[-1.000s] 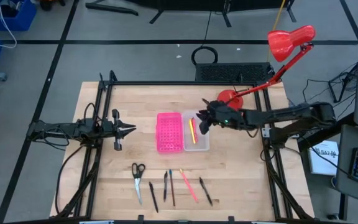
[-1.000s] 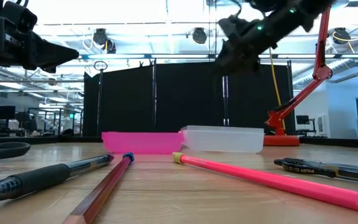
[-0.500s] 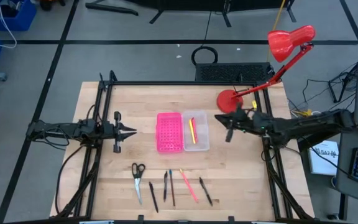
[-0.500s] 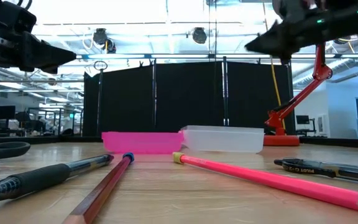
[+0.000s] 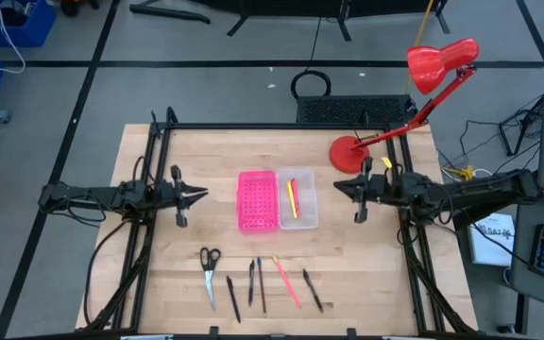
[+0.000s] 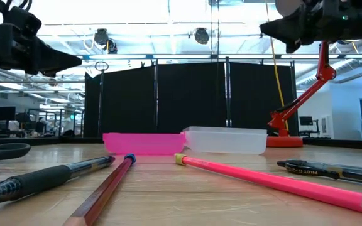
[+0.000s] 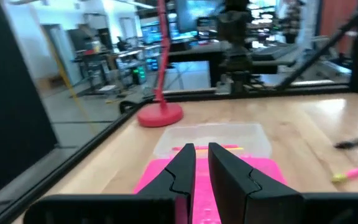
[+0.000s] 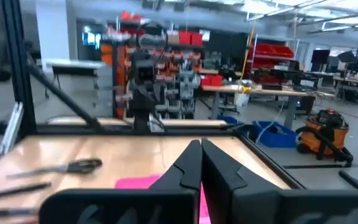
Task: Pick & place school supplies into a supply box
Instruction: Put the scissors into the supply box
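The supply box [image 5: 298, 198] lies on the bench [image 5: 376, 274] between the two grippers, nearer the right gripper [image 5: 341, 186] than the left gripper [image 5: 199, 195], with the pink perforated panel [image 5: 257, 200] touching its side that faces the left gripper. A yellow and a pink pencil already rest inside it. Both grippers hover above the bench, higher than the box, each with fingers drawn almost together and nothing between them; the right wrist view shows the right fingers [image 8: 188, 167] nearly touching, the left wrist view shows the left fingers [image 7: 183, 167] with a thin gap.

The rest of the school supplies sit in a row well away from both grippers, toward the front edge: the scissors [image 5: 209, 267], two dark pens [image 5: 256, 283], a dark red pencil, a pink pencil [image 5: 286, 281] and another dark pen [image 5: 312, 290].

The likely trouble lies in that row. The pens lie close to one another, so a gripper coming down with its fingers spread could nudge a neighbour and roll it off line, or pinch two at once. Thin round barrels lying flat may slip out of the fingers if gripped off centre. A further risk is dropping an item on the pink panel, since it sits hard against the box. Both arms reaching for the row together could also foul each other.
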Robot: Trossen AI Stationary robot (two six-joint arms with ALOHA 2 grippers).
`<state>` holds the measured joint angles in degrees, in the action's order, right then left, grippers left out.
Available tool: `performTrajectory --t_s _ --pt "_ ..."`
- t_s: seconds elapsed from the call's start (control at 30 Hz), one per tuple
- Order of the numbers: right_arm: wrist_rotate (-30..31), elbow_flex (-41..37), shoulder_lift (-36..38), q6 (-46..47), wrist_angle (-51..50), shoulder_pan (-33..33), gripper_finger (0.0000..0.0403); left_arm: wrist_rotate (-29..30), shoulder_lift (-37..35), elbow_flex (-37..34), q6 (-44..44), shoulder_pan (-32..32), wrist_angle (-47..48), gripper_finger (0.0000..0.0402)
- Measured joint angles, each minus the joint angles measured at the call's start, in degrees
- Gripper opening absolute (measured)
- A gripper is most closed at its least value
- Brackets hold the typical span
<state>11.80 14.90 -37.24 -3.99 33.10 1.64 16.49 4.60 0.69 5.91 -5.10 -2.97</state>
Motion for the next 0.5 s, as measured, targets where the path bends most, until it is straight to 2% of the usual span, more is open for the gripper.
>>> performTrajectory --t_s 0.27,0.5 --pt "0.0 -9.4 1.4 4.2 7.8 0.4 0.0 2.1 0.0 0.0 -5.2 0.0 -0.2 0.0051" --pt "-3.4 -11.9 1.5 -1.1 11.2 2.0 0.0 2.5 2.1 0.0 -12.1 0.0 -0.1 0.0051"
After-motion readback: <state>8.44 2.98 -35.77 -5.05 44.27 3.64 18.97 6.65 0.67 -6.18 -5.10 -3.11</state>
